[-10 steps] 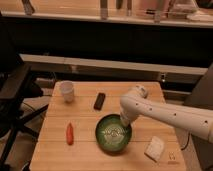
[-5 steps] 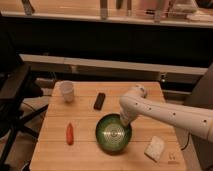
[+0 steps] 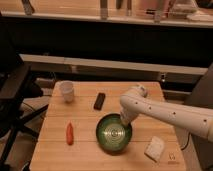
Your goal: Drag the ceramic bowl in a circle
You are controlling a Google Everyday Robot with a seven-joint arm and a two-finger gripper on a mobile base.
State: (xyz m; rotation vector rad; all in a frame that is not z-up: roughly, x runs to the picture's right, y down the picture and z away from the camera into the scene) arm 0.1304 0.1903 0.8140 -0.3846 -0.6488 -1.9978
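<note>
Gripper [image 3: 124, 121], closed, is held at ceramic bowl [image 3: 114, 134] rim; room around is limited by black bar [image 3: 100, 101], white block [image 3: 154, 148], red stick [image 3: 70, 133].

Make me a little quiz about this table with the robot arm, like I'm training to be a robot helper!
1. True or false: the white cup stands inside the ceramic bowl.
2. Where is the gripper? A) at the bowl's rim B) over the cup C) high above everything
3. Fill in: the slim object lying left of the bowl is coloured ____.
Key: 1 false; 2 A; 3 orange.
</note>
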